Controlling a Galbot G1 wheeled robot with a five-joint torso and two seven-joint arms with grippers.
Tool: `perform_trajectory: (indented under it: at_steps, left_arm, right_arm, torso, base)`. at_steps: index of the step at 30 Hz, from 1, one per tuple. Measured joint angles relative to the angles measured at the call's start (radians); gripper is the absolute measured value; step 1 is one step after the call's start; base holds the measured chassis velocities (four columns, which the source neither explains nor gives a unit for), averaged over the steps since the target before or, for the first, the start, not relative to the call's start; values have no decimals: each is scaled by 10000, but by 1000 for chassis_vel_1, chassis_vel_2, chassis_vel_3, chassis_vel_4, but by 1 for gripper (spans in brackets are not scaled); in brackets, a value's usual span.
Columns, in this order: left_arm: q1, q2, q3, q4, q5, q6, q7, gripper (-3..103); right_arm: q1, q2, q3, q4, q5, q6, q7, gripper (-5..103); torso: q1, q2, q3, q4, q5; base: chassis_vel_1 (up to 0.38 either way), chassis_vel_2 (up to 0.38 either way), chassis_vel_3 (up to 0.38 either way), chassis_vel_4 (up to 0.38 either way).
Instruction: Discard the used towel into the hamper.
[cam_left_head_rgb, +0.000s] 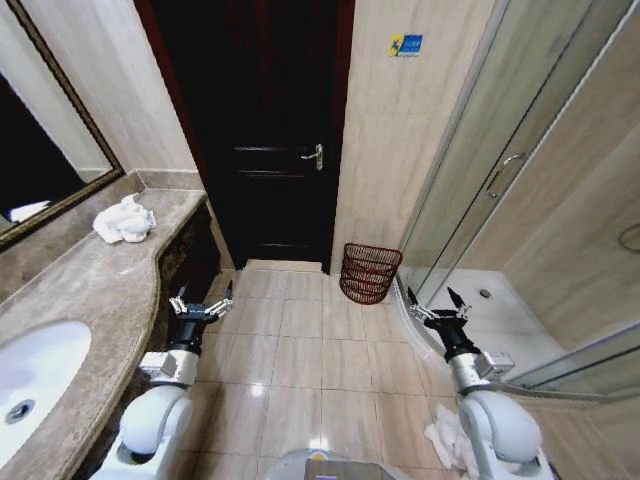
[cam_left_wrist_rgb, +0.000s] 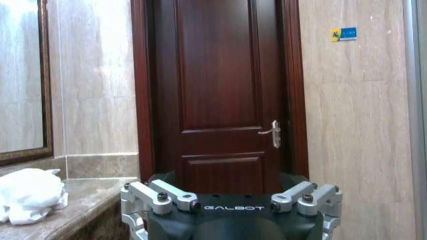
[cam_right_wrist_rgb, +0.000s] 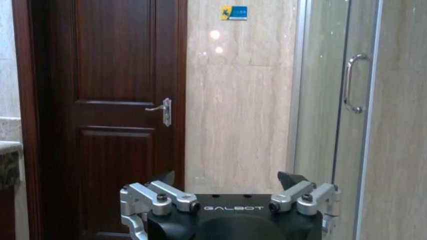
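You have both arms held low in front of the robot, over the tiled floor (cam_left_head_rgb: 300, 350). Your left gripper (cam_left_head_rgb: 204, 296) sits just beside the edge of the vanity counter (cam_left_head_rgb: 100, 290), its 2 fingers spread apart with nothing between them. Your right gripper (cam_left_head_rgb: 434, 301) hangs near the curved shower threshold (cam_left_head_rgb: 425, 335), fingers likewise spread and empty.

The used towel (cam_left_head_rgb: 124, 219) lies crumpled on the counter's far end, below the corner of the mirror (cam_left_head_rgb: 40, 150) and well apart from both grippers. From the left wrist view you see the same towel (cam_left_wrist_rgb: 28, 194) resting on the marble top, beside the dark wooden door (cam_left_wrist_rgb: 220, 90).

The hamper (cam_left_head_rgb: 369, 272) stands on the floor against the beige wall, between the door (cam_left_head_rgb: 260, 130) and the glass shower enclosure (cam_left_head_rgb: 500, 170), upright. It is nearer your right gripper than your left, but apart from both.

A white sink basin (cam_left_head_rgb: 35, 375) is set into the counter's near end. A second bundle of white cloth (cam_left_head_rgb: 445, 440) lies on the floor beside your right arm.
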Motion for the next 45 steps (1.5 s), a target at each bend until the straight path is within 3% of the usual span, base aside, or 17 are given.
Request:
perform_trajectory:
  at_steps: [45]
  left_arm:
    - [47,6,-89,50,120,-343,112,100]
  right_arm:
    - [-195,283,17,7,-140,272,-173,100]
  torso:
    - [-3,1,-1,0,0]
  base:
    - [-5,5,7,-5]
